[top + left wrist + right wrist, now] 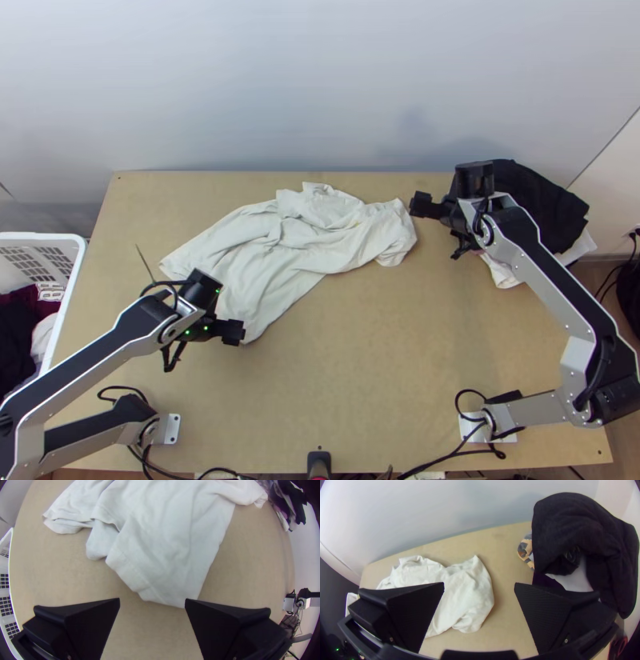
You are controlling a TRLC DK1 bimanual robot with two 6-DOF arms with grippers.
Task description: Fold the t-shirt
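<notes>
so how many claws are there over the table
2. The left claw is open by the near corner of the white shirt; the right claw is open between the shirt's right end and the dark clothes.

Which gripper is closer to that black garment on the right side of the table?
The right gripper: it is beside the black garment, while the left gripper is by the near edge of the white shirt.

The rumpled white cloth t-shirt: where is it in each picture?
Top view: the white t-shirt lies near the middle.
Left wrist view: just beyond the open left gripper.
Right wrist view: partly hidden by one finger of the open right gripper.
Shared landmark: the heap of mostly dark clothes.
</notes>
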